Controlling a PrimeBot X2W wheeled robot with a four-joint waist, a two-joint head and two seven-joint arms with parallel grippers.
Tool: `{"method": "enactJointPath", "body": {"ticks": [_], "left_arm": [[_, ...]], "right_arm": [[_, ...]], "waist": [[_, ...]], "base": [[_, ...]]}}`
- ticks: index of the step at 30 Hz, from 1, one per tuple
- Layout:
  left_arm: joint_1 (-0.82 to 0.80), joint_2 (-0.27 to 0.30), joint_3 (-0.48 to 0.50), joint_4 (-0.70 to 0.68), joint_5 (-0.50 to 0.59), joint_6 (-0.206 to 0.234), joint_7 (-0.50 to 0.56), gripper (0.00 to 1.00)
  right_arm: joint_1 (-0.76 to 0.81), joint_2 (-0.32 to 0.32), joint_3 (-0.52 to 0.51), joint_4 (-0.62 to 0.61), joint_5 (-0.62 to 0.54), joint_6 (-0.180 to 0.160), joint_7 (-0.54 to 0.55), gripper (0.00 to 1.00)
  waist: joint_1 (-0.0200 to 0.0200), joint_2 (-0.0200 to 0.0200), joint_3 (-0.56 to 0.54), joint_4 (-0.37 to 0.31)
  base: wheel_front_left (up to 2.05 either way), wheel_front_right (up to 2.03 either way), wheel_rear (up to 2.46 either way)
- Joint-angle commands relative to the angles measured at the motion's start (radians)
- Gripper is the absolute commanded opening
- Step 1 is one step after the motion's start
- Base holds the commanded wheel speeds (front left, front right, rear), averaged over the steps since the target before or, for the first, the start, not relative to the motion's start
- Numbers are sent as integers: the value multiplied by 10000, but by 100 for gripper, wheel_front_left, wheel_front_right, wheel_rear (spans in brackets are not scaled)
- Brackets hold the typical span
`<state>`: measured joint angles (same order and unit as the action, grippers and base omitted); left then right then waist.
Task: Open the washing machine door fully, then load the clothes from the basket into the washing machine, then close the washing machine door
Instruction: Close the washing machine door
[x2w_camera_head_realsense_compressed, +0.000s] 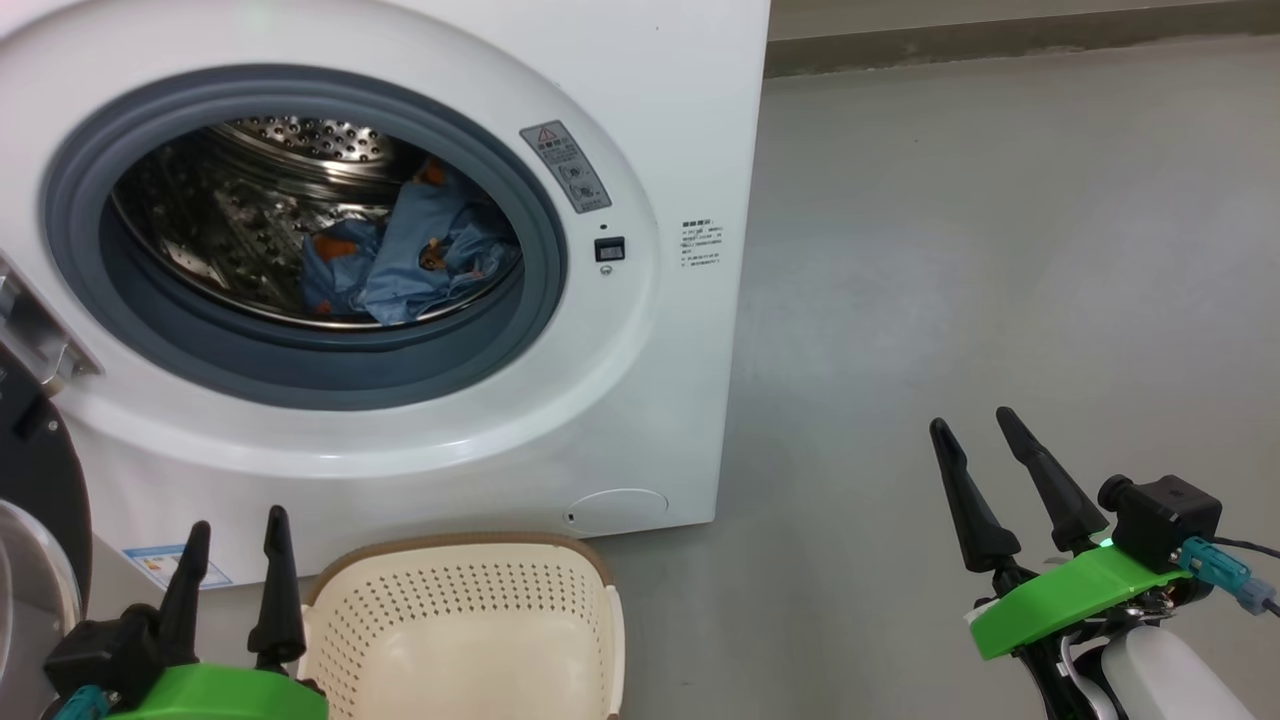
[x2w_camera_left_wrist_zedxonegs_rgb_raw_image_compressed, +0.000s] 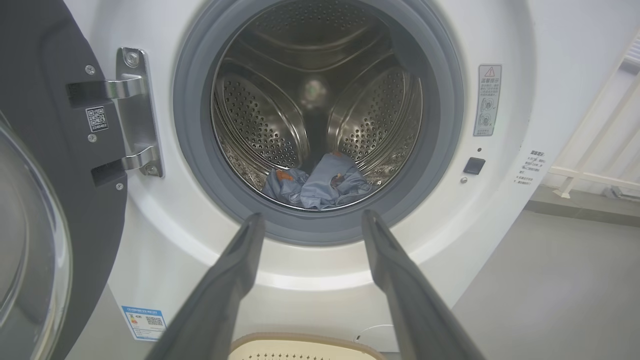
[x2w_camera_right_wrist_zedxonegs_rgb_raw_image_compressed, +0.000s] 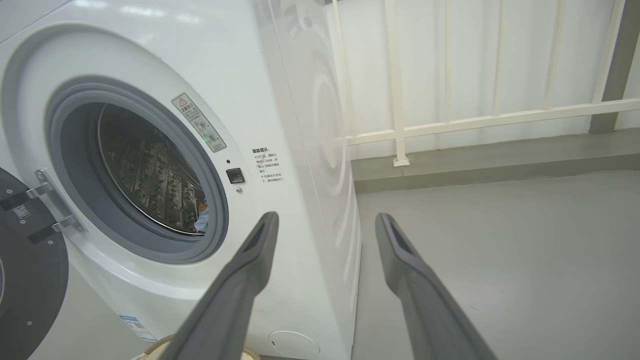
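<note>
Clothes (x2w_camera_left_wrist_zedxonegs_rgb_raw_image_compressed: 320, 182) beyond parted left fingers (x2w_camera_left_wrist_zedxonegs_rgb_raw_image_compressed: 239, 260)

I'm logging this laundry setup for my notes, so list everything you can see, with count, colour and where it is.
washing machine: one, white, left of the head view
washing machine door: one, black rim with clear glass, swung open at far left
clothes: one bundle, light blue with orange prints, inside the machine
basket: one, cream with brown rim, before the machine, visible part empty
floor: grey, right of the machine
railing: one, white, behind the machine
left gripper: one, dark jaws open, lower left beside the basket
right gripper: one, dark jaws open, lower right over the floor
</note>
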<state>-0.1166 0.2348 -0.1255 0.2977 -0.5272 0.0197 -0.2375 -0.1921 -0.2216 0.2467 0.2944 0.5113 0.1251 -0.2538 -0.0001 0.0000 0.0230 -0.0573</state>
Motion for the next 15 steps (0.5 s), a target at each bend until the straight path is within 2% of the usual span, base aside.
{"method": "enactJointPath", "body": {"ticks": [1, 6, 15], "left_arm": [[-260, 300, 326, -274, -93, 33, -69, 100], [-262, 296, 312, -270, -136, 6, -87, 100], [-275, 306, 268, -241, -138, 38, -111, 100]], "right_arm": [[-158, -83, 104, -207, 97, 56, -80, 100], [-169, -84, 114, -187, 107, 56, -80, 100], [-163, -111, 123, -177, 110, 56, -80, 100]], "waist": [[1, 0, -1, -1], [1, 0, -16, -2], [1, 0, -25, 5]], "base": [[-87, 87, 0], [-128, 128, 0], [-183, 183, 0]]}}
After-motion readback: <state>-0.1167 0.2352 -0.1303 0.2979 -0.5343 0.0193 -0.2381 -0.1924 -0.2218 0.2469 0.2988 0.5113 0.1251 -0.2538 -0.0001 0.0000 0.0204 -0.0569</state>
